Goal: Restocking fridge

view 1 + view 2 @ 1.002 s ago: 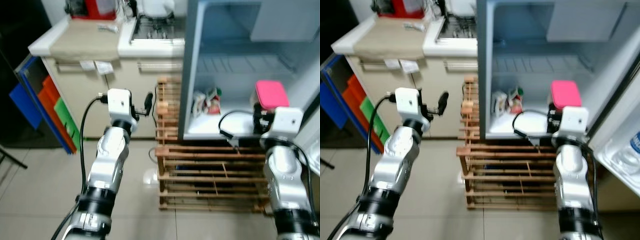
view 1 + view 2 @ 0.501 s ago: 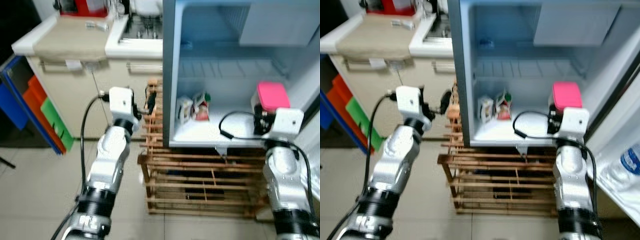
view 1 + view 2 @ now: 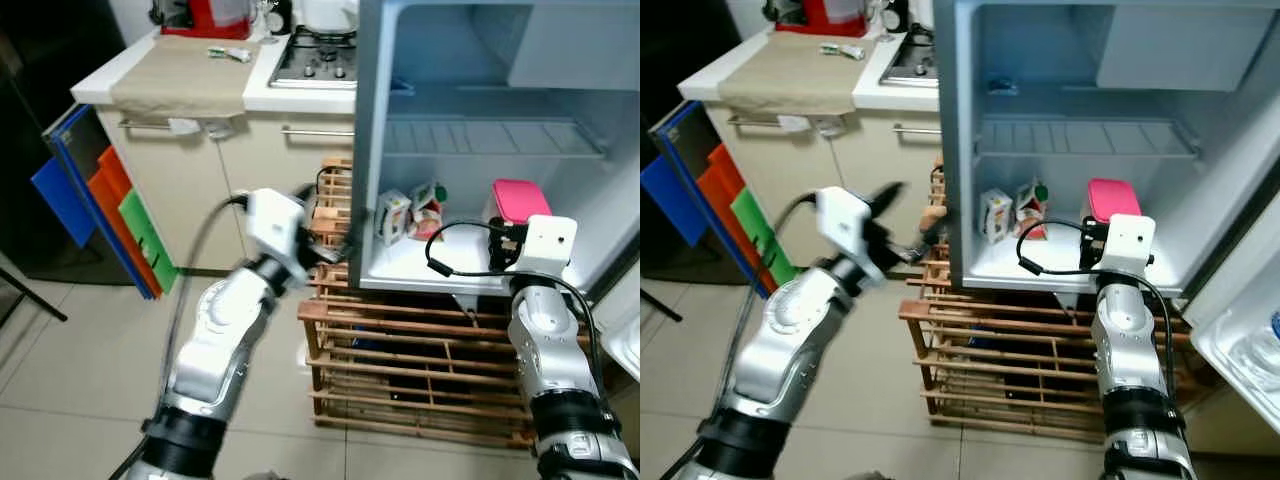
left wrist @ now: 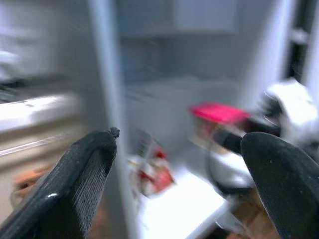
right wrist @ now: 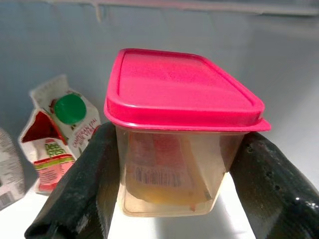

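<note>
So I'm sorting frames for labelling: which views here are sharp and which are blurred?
Left wrist view: heavily motion-blurred, the fridge interior smeared, only the black fingers roughly legible. Right wrist view: crisp, the pink-lidded container and the carton print readable. Eye views: fridge and counter fairly sharp, the left arm streaked.

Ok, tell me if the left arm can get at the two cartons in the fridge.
Probably yes: the left gripper is open beside the fridge's open front, and nothing stands before the cartons.
</note>
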